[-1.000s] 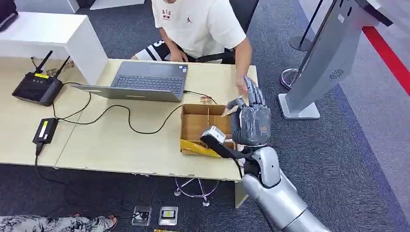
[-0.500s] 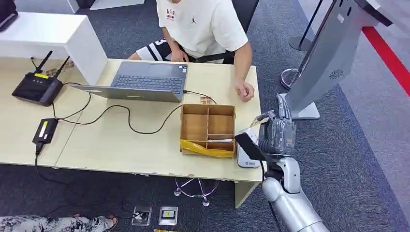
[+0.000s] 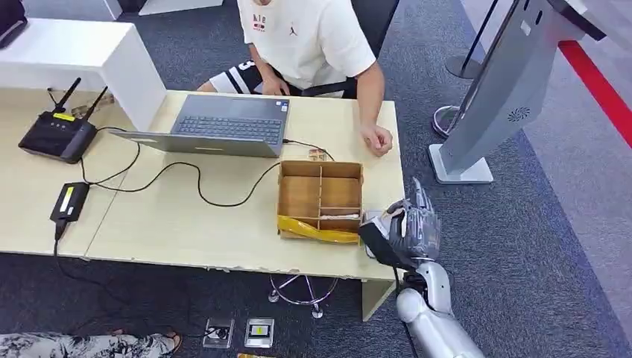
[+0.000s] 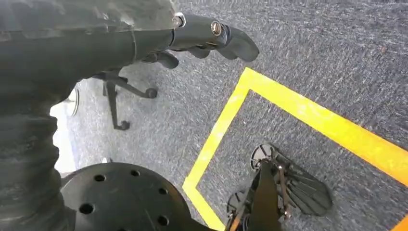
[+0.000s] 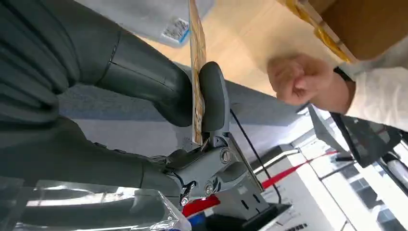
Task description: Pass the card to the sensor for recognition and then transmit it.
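Right hand (image 3: 408, 233) pinching card (image 5: 196, 72) | lowered nearer sensor (image 5: 159, 21)

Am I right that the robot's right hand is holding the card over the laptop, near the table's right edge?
Not quite. The right hand holds the card near the table's right edge, but over the grey sensor beside the cardboard box, not the laptop, which sits further back. The head view shows this.
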{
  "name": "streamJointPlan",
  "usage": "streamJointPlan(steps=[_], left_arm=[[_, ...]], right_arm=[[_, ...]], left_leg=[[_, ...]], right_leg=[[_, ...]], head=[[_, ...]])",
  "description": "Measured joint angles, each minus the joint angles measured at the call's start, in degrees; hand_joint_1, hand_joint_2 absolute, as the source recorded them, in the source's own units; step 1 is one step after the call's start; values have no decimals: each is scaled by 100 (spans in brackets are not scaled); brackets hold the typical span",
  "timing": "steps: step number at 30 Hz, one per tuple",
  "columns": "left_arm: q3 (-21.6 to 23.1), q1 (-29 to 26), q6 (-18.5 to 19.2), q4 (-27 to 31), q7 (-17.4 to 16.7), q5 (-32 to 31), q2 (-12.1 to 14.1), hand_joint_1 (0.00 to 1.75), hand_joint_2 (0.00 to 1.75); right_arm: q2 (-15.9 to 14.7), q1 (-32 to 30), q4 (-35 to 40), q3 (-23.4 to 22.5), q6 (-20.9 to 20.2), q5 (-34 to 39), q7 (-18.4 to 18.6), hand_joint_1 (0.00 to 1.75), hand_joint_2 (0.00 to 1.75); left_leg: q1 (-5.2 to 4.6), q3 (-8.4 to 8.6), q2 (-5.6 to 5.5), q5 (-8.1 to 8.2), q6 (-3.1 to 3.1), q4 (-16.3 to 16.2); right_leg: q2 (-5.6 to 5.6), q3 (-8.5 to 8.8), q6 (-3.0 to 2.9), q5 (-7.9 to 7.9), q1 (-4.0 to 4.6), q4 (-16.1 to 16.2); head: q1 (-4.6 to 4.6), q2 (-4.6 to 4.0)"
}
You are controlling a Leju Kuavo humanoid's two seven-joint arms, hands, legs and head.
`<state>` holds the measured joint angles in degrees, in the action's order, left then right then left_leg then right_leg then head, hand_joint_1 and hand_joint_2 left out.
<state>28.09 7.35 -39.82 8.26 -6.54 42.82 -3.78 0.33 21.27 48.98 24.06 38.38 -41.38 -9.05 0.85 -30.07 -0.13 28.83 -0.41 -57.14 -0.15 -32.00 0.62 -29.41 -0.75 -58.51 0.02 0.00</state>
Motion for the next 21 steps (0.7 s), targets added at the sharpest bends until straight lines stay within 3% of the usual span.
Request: streamJointPlan(steps=[21], left_arm=[[-63, 78, -4, -319, 9, -494, -90, 0, 175]], right_arm=[[212, -57, -712, -350, 0, -37, -243, 175, 175]], left_leg=[[0, 5, 1, -1, 0, 0]], right_leg=[[5, 3, 0, 1, 0, 0]], head=[[0, -2]])
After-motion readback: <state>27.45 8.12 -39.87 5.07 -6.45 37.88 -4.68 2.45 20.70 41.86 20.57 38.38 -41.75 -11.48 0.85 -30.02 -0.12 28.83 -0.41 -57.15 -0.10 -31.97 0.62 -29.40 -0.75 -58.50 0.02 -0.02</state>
